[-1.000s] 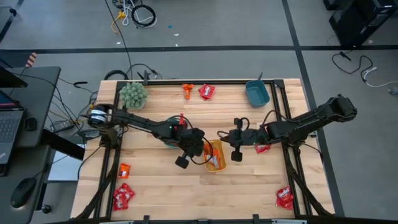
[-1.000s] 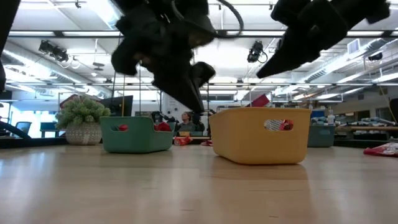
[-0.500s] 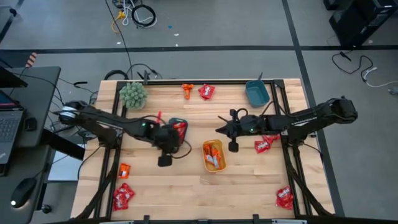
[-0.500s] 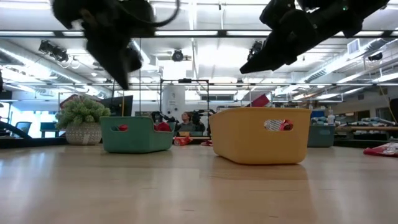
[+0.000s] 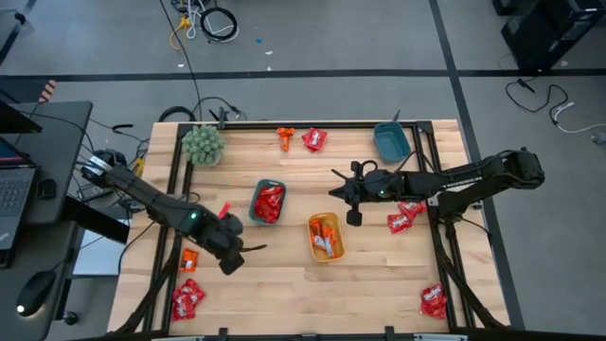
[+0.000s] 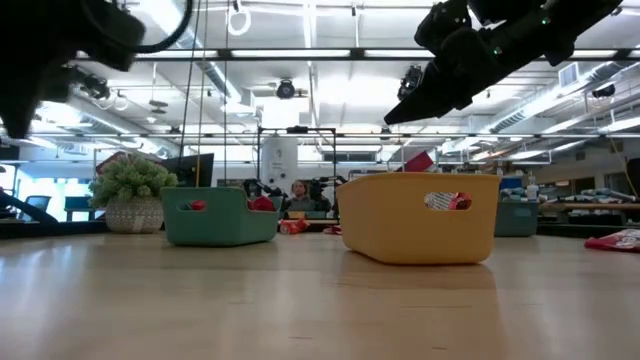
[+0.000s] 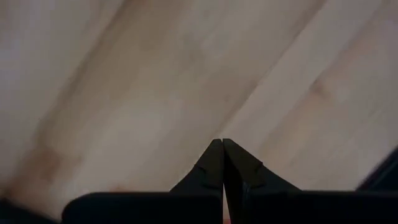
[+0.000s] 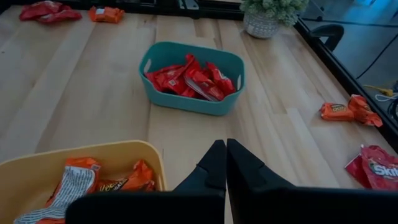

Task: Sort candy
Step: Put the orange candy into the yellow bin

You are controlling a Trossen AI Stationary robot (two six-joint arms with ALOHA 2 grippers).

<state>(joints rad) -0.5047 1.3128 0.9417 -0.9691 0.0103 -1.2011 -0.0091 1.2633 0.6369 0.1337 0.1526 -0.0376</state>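
Note:
Red candies fill the teal tray [image 5: 268, 202] [image 8: 191, 78]. Orange candies lie in the yellow tray [image 5: 325, 235] [image 8: 74, 180]. Loose candy sits on the wood: an orange piece [image 5: 189, 259] and a red heap [image 5: 187, 298] near the left near corner, red packs [image 5: 402, 220] [image 5: 433, 301] on the right, and an orange [image 5: 286, 137] and a red piece [image 5: 314, 140] at the far edge. My left gripper [image 5: 258, 247] [image 7: 222, 144] is shut over bare wood, left of the yellow tray. My right gripper [image 5: 335, 195] [image 8: 225, 144] is shut, raised just beyond the yellow tray.
A blue tray [image 5: 390, 142] stands at the far right, and a fuzzy green plant [image 5: 203, 144] in its pot at the far left. Black rails run along the table's left and right sides. Bare wood lies near the yellow tray.
My left gripper has swung from over the yellow tray past the teal tray toward the table's left and near edge. My right gripper has drawn a little toward the far edge and stayed raised.

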